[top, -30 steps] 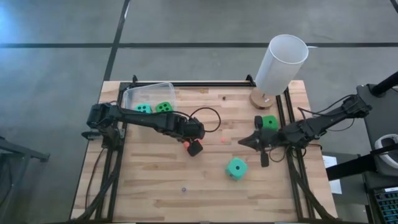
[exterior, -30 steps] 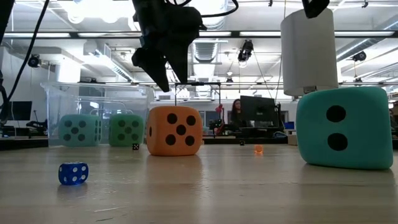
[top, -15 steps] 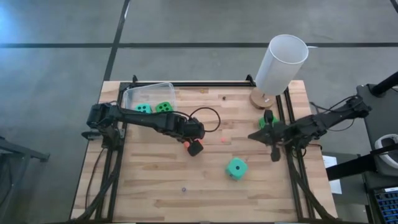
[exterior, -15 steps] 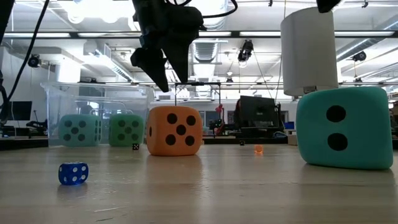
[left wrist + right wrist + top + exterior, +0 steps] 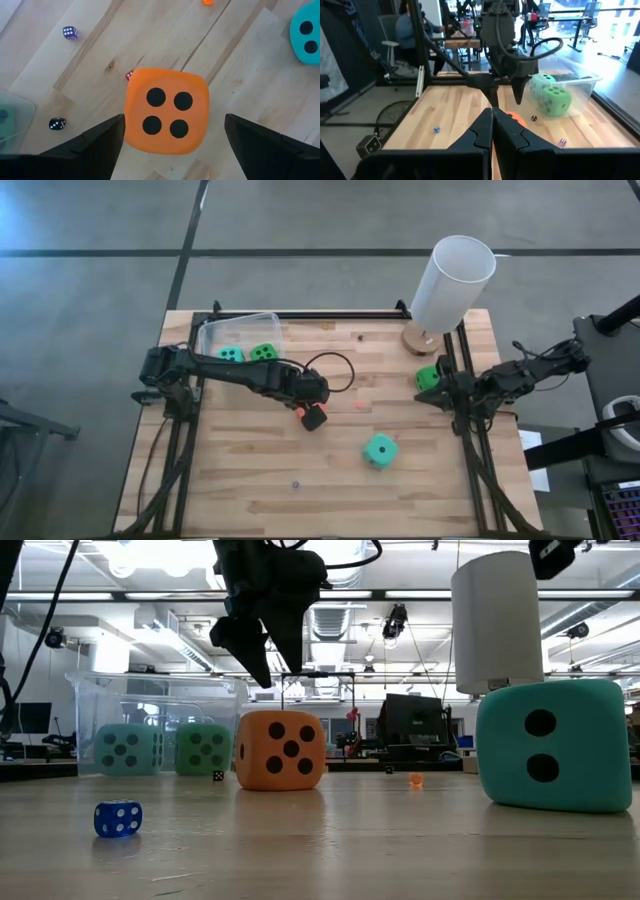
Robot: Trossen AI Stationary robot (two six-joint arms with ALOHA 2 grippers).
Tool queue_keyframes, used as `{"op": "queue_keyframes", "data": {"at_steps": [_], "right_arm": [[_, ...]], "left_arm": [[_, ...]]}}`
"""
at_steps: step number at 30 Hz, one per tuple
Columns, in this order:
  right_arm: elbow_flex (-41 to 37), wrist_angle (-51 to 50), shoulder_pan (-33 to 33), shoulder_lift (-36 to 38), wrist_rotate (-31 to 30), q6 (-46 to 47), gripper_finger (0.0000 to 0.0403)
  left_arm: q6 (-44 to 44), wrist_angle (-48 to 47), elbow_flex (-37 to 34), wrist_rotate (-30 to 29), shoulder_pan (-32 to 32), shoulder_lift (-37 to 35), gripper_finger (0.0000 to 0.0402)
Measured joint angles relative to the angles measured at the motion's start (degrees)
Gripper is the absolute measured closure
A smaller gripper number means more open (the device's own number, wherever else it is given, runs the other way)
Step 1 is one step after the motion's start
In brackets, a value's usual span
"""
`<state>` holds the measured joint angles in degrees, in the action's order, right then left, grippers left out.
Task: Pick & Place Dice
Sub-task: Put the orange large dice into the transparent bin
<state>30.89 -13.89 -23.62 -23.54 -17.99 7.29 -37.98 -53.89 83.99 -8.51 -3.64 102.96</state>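
1. L gripper [image 5: 312, 416]: mine, positioned directly above the orange die [image 5: 300, 413], mid bench [image 5: 250, 480]. Fingers spread wide, one each side of the die w/ clearance; nothing held. Wrist view: four-pip face up, fingers [image 5: 90, 145] flanking it, not touching.

2. R gripper [image 5: 441, 388]: mine, at the right bench edge, shut tight, fingers pressed together, empty. It sits just beside a green die [image 5: 428, 377] near the base of the tall white cylinder [image 5: 452, 282].

3. Dice locations:
- Orange die: on bench, under L gripper; low view shows five-pip side.
- Teal die [image 5: 379, 450]: on bench, right of centre, well apart from both grippers.
- One teal die and one green die [image 5: 232, 355] [image 5: 263, 353]: inside the clear tub [image 5: 215, 333], far-left bench corner.

4. Misc: small blue die [image 5: 118, 819] and other tiny dice lie loose on bench. Room w/ desks beyond.
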Motion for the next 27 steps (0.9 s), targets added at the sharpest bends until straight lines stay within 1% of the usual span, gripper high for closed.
{"op": "queue_keyframes", "data": {"at_steps": [5,9,19,27], "right_arm": [[-4.2,2.9,0.0,3.6,0.0,1.6,0.0394],[-5.3,3.7,0.0,5.2,0.0,1.7,0.0394],[-6.0,3.5,0.0,3.8,0.0,1.7,0.0394],[-6.0,3.4,0.0,2.5,0.0,1.7,0.0394]], "left_arm": [[0.0,0.0,0.0,0.0,0.0,0.0,0.0053],[-0.1,0.0,0.0,0.0,0.0,0.0,0.0056],[-0.2,0.0,0.0,0.0,0.0,0.0,0.0064],[-0.1,0.2,0.0,0.0,0.0,0.0,0.0060]]}}
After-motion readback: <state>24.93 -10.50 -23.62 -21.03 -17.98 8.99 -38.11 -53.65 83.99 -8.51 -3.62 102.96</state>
